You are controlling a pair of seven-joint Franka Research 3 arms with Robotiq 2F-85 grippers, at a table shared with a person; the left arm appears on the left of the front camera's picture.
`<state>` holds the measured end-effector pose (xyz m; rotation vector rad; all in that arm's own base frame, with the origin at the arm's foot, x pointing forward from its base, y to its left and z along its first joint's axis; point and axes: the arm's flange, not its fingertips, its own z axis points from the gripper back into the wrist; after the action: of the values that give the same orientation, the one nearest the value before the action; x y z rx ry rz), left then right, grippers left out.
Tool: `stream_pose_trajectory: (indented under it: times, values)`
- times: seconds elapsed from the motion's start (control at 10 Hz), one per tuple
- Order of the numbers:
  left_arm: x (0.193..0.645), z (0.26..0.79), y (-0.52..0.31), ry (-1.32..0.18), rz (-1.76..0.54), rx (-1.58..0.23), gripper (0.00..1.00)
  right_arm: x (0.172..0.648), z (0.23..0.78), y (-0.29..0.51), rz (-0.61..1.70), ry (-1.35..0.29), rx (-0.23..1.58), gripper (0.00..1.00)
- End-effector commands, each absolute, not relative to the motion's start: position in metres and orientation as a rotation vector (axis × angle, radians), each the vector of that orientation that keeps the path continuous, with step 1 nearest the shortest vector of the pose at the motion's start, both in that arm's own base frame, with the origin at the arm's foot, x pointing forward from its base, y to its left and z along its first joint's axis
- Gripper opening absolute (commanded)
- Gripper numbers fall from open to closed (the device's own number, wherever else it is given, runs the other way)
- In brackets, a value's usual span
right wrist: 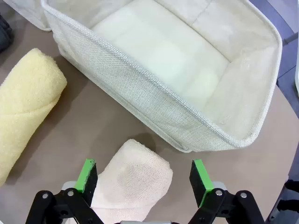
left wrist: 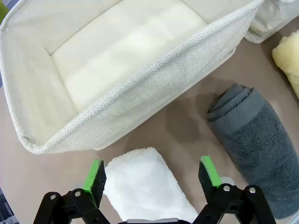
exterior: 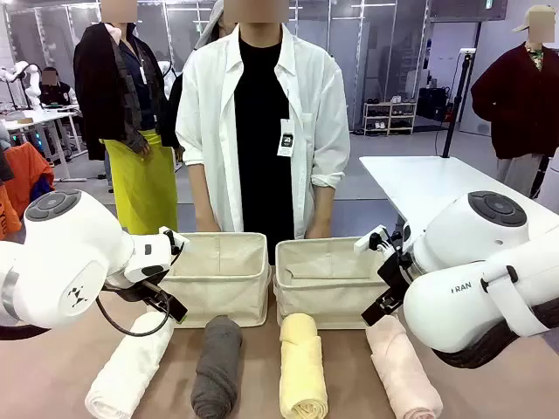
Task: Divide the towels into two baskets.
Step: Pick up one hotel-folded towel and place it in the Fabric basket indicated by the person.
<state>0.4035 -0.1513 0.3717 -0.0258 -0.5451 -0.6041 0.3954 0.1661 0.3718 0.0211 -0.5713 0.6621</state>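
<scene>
Four rolled towels lie in a row on the brown table: white (exterior: 131, 367), dark grey (exterior: 217, 367), pale yellow (exterior: 302, 371) and pale pink (exterior: 402, 371). Behind them stand two beige canvas baskets, the left basket (exterior: 218, 279) and the right basket (exterior: 327, 284), nothing inside either. My left gripper (left wrist: 152, 175) is open, hovering over the far end of the white towel (left wrist: 145, 186), its pads (left wrist: 96, 175) on either side; the grey towel (left wrist: 261, 140) lies beside. My right gripper (right wrist: 142, 175) is open above the pink towel's (right wrist: 133, 182) end, near the right basket (right wrist: 154, 93).
A person in a white shirt (exterior: 262, 122) stands at the table's far edge behind the baskets, hands down. The yellow towel (right wrist: 25, 107) lies to the left in the right wrist view. A white table (exterior: 437, 183) stands at the back right.
</scene>
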Motion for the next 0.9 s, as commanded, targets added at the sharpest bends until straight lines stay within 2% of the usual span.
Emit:
stream_pose_trajectory:
  times: [0.0,0.8]
  values:
    - [0.4035,0.3717,-0.1515,-0.545,-0.605,-0.026,1.0,0.3954,0.3718,0.1661,0.662,-0.571,0.021,1.0]
    - [0.4035,0.3717,-0.1515,-0.545,-0.605,-0.026,1.0,0.3954,0.3718,0.1661,0.662,-0.571,0.021,1.0]
